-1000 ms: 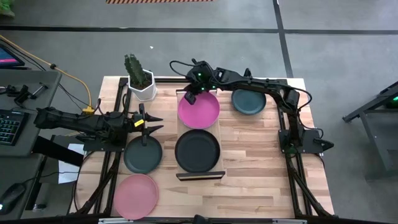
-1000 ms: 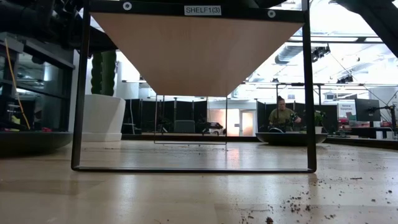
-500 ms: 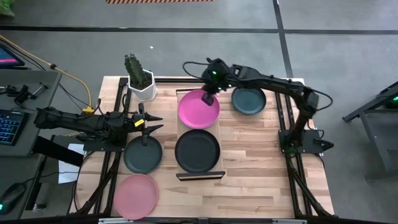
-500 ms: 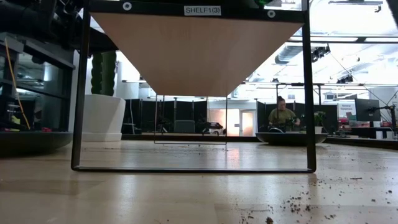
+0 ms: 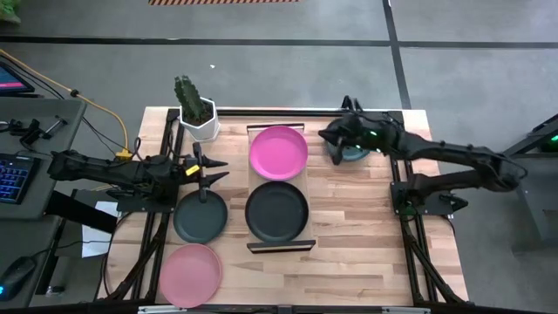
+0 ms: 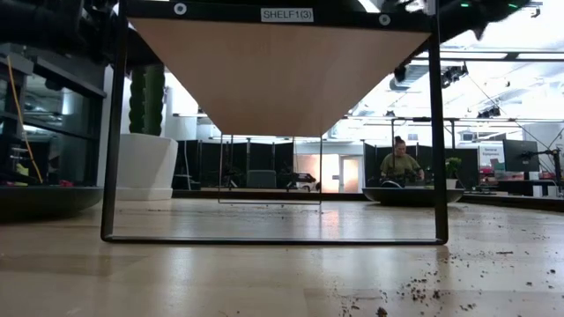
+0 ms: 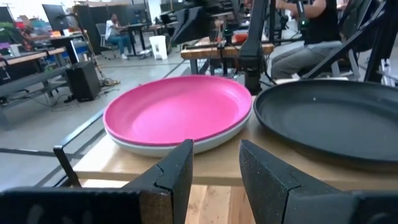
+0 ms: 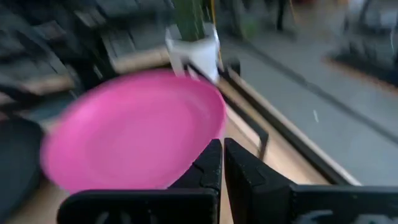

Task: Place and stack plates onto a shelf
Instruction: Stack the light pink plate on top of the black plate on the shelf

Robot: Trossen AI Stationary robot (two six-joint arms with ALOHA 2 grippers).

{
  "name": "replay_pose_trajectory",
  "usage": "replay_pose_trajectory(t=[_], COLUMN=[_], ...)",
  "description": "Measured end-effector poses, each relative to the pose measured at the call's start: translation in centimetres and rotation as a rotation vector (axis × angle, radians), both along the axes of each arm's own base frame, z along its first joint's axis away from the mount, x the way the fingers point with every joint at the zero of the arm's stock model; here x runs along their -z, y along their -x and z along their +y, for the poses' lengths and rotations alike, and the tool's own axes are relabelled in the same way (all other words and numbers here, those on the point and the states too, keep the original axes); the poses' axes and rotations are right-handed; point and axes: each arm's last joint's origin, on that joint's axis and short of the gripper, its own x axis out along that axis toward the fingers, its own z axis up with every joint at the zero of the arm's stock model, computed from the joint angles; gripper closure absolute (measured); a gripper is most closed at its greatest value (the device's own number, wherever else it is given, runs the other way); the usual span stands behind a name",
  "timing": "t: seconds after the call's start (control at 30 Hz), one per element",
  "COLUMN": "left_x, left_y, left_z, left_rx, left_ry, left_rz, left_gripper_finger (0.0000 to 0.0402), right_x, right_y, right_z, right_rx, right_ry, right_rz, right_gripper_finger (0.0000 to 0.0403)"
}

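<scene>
On the wooden table [image 5: 366,209] the shelf [image 5: 310,187] now carries a pink plate [image 5: 278,151] over a pale one, beside a dark plate [image 5: 276,211]. The right gripper [image 5: 330,136], fingers pressed together, has swung off toward the far-right corner's dark plate [image 5: 352,154], likely next. The left gripper [image 5: 212,172] waits spread near the left edge.

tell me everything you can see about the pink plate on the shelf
The pink plate is round and shallow with a low raised rim, matte like plastic or glazed ceramic. It lies flat on the far half of the shelf, stacked on a pale plate whose rim peeks out beneath. A dark plate sits beside it. Neither gripper touches it.
</scene>
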Motion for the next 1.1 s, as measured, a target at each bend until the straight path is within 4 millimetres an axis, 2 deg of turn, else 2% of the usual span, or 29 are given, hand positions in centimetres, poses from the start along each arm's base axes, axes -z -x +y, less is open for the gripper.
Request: replay_pose_trajectory(t=[0.13, 0.3, 0.6, 1.1], left_x=[-0.2, -0.2, -0.1, -0.1], left_y=[0.0, 0.0, 0.0, 0.0], left_z=[0.0, 0.0, 0.0, 0.0], left_rx=[0.0, 0.0, 0.001, 0.001], left_ry=[0.002, 0.002, 0.002, 0.002], left_rz=[-0.023, -0.021, -0.014, -0.015], left_gripper_finger=[0.0281, 0.0281, 0.0281, 0.0281], right_x=[0.6, 1.2, 2.1, 2.1], right_y=[1.4, 2.0, 1.8, 1.8], right_z=[2.0, 3.5, 3.7, 3.7], right_rx=[-0.139, -0.228, -0.23, -0.227], right_ry=[0.075, 0.159, 0.169, 0.168], right_rz=[-0.252, -0.442, -0.388, -0.381], right_gripper_finger=[0.0403, 0.0403, 0.0403, 0.0402])
